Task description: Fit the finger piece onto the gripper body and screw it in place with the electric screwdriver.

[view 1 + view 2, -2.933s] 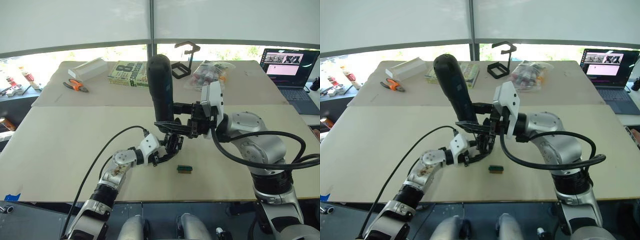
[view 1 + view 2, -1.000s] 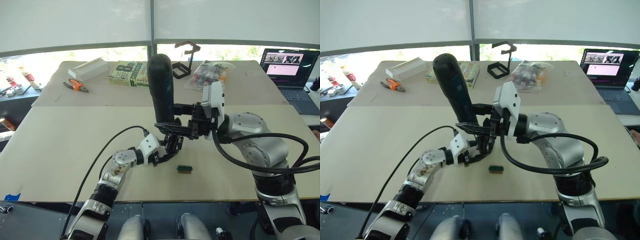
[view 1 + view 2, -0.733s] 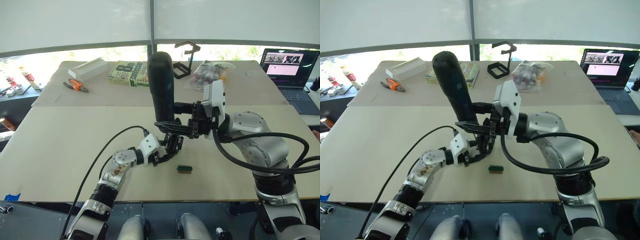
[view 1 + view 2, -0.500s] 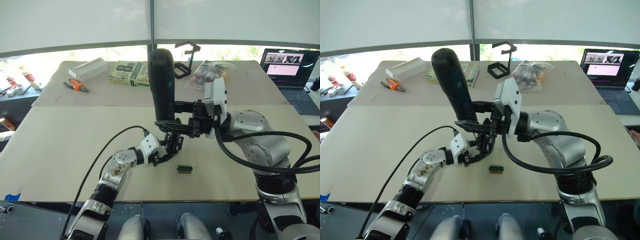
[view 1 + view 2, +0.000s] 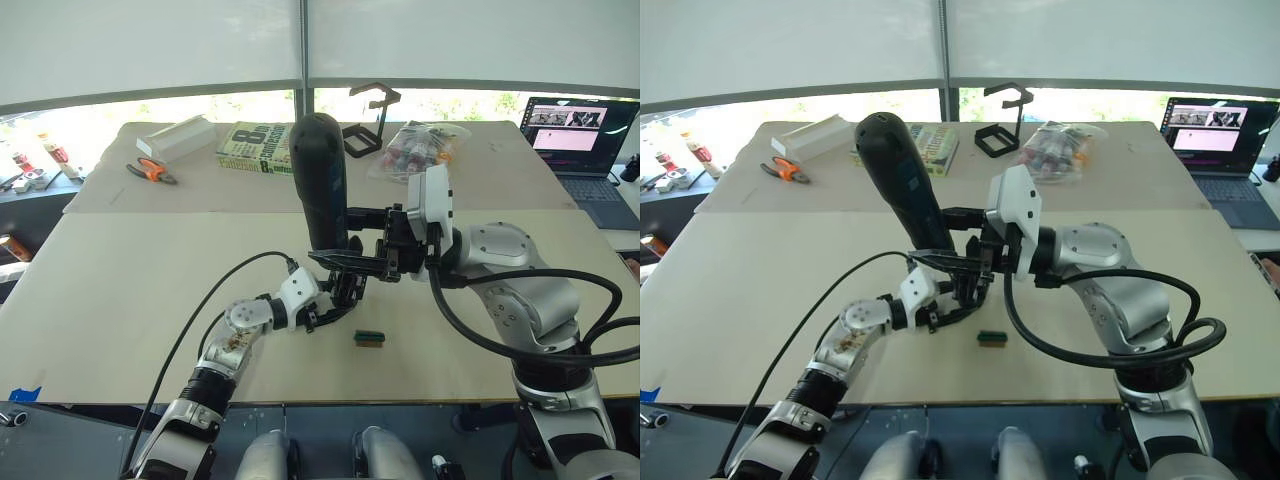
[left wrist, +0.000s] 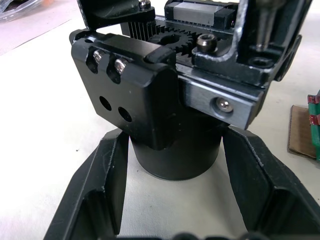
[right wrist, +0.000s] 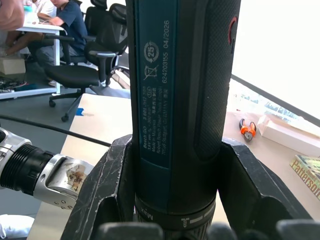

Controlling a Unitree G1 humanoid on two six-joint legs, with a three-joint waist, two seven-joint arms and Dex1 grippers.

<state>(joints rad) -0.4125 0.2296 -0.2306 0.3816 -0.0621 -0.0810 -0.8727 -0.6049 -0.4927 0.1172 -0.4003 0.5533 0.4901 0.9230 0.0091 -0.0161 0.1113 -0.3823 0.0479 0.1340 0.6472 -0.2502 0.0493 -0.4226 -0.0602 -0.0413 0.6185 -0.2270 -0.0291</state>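
My left gripper (image 5: 335, 300) is shut on the round base of the gripper body (image 6: 175, 150), which stands on the table; its fingers (image 6: 107, 190) press on both sides of the base. My right gripper (image 5: 345, 252) is shut on the electric screwdriver (image 5: 320, 170) and holds it nearly upright above the body. The silver bit (image 6: 265, 22) comes down at the body's top plate. A black block with two screw heads (image 6: 125, 85) sits on the body's rail. I cannot tell whether it is the finger piece.
A small green-and-brown block (image 5: 369, 338) lies just right of the body. At the table's back are a white box (image 5: 178, 135), orange pliers (image 5: 150, 170), a book (image 5: 255, 148), a black wire-frame stand (image 5: 368, 125), a plastic bag (image 5: 420, 148) and a laptop (image 5: 580, 135).
The screwdriver has come down slightly and its top has tilted to the left. The left gripper and the gripper body have stayed put.
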